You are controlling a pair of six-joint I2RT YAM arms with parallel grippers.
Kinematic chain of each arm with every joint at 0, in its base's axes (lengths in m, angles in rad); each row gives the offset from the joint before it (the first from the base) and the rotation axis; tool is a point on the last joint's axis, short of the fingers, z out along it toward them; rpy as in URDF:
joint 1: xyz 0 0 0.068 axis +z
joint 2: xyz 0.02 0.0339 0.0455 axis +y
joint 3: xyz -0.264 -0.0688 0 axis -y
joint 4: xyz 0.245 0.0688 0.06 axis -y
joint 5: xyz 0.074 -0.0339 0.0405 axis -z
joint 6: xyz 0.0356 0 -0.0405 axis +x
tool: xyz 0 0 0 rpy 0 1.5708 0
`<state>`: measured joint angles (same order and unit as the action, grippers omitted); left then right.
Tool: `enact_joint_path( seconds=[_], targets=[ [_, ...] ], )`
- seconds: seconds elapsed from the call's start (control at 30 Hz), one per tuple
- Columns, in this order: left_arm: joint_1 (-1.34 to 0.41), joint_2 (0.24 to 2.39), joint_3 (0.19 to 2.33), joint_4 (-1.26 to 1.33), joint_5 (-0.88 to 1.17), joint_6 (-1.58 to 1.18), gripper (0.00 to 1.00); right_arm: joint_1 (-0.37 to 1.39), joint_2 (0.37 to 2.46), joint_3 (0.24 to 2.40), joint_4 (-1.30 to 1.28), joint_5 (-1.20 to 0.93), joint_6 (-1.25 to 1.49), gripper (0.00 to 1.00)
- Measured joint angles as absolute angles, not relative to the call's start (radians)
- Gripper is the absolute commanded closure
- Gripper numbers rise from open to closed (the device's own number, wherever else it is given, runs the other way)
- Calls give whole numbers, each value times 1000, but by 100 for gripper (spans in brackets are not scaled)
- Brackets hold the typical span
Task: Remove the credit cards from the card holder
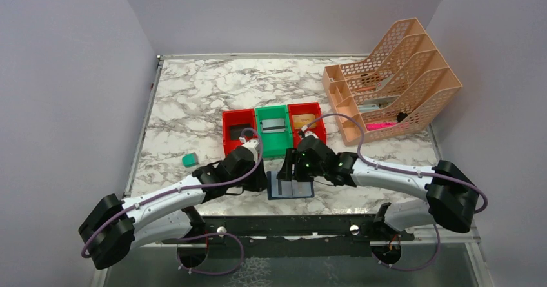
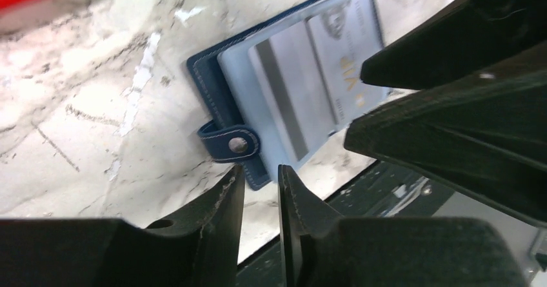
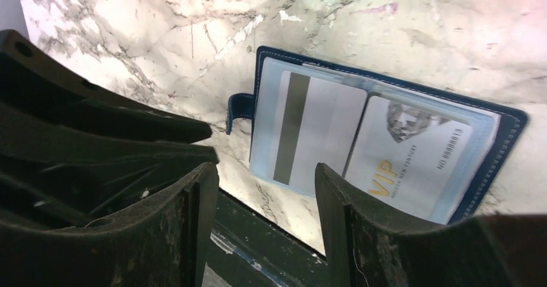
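I find the card holder lying open at 6 o'clock on the worktop, a striped grey card and a VIP card not yet extracted from its pockets, the left claw barely parted, the right claw wide, both empty.

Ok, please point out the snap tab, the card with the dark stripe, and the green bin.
snap tab (image 2: 237, 145): left wrist view, on its round metal stud.
striped card (image 3: 332, 135): right wrist view, on its pale face beside the stripe.
green bin (image 1: 271, 146): top external view, on its near wall.
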<state>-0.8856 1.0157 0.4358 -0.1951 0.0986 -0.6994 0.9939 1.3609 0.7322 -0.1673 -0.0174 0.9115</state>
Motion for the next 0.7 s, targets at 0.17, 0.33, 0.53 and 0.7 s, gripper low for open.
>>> enact_joint_path(
  seconds=[0.17, 0.33, 0.53, 0.7],
  targets=[
    [-886, 987, 467, -172, 105, -702, 63, 974, 1279, 657, -130, 7, 913, 44],
    [-886, 1037, 485, -106, 157, -702, 62, 922, 1265, 553, -41, -60, 933, 49],
    [-888, 1156, 489, -39, 215, -702, 77, 879, 1287, 494, 69, -152, 974, 52],
    [-896, 1250, 474, -19, 210, -701, 90, 877, 1302, 490, 115, -181, 994, 52]
  ],
)
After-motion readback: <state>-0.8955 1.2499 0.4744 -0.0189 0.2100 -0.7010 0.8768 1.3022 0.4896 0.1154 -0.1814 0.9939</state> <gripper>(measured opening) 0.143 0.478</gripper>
